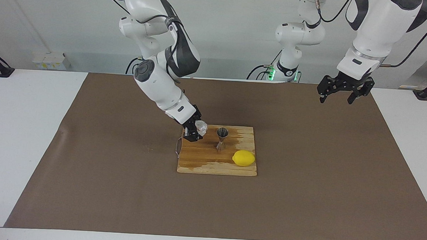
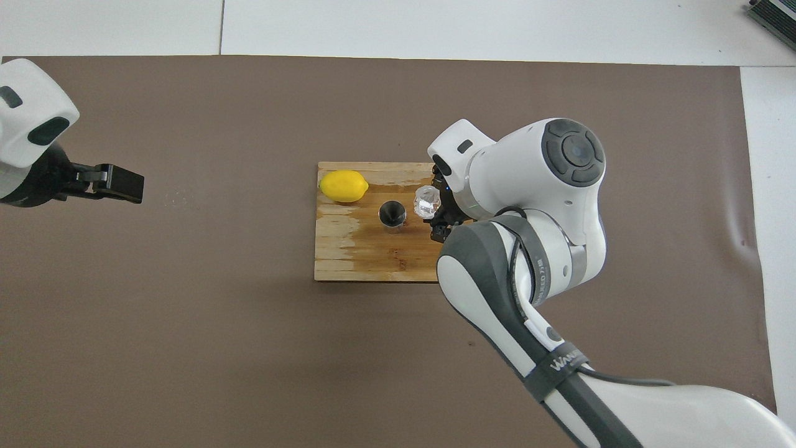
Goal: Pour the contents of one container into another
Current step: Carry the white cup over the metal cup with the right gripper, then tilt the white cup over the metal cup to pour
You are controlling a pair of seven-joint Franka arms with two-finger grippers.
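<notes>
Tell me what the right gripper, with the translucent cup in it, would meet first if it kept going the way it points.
Probably the steel hourglass jigger on the wooden board: the right gripper and its cup point that way from beside it, though depth is uncertain.

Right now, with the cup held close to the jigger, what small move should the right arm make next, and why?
Probably shift the right gripper slightly toward the steel jigger, then tip. It holds the translucent cup over the cutting board, beside the jigger's mouth, not above it. The left gripper waits, open.
</notes>
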